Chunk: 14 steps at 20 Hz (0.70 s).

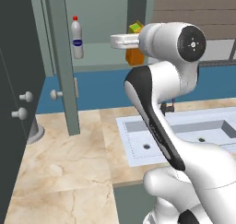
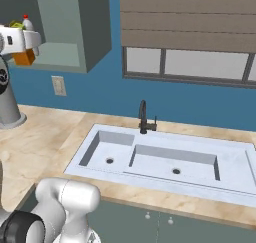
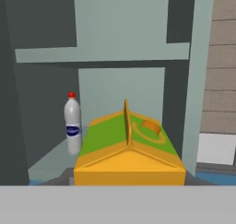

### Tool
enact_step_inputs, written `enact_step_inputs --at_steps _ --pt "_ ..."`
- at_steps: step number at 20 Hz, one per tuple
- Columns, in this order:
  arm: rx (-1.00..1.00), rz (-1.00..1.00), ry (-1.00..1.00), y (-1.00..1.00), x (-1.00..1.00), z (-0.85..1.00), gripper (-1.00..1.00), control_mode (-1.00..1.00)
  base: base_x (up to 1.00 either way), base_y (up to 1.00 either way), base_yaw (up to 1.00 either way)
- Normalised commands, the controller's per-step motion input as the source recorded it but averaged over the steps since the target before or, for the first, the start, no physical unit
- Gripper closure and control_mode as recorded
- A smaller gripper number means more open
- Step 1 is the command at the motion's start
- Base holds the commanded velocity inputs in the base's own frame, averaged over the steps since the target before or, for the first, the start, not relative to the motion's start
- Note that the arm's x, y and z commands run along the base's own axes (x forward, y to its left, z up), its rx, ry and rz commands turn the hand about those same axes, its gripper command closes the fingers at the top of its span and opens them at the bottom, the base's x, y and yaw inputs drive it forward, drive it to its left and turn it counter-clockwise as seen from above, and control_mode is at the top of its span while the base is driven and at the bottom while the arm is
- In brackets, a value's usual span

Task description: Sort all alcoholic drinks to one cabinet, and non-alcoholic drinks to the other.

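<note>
My claw (image 1: 132, 42) holds the orange carton (image 3: 129, 154) at the open cabinet (image 3: 133, 57), near the white bottle (image 3: 72, 126) standing inside.

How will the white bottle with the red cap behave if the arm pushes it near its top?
The white bottle stands upright, tall and narrow, on the cabinet shelf, so a high push would probably tip it. Its round body suggests it could then roll. It looks like smooth plastic, so probably light and somewhat slippery.
</note>
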Motion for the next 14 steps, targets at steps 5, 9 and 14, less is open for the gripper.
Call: enact_step_inputs --at_steps 5,9,14 --pt "0.0 0.0 0.0 0.02 0.3 -0.06 1.0 -1.0 0.0 0.0 0.0" --pt "0.0 0.0 0.0 0.12 0.21 -0.17 1.0 -1.0 0.0 0.0 0.0" --pt "0.0 0.0 0.0 0.19 0.25 -0.14 1.0 -1.0 0.0 0.0 0.0"
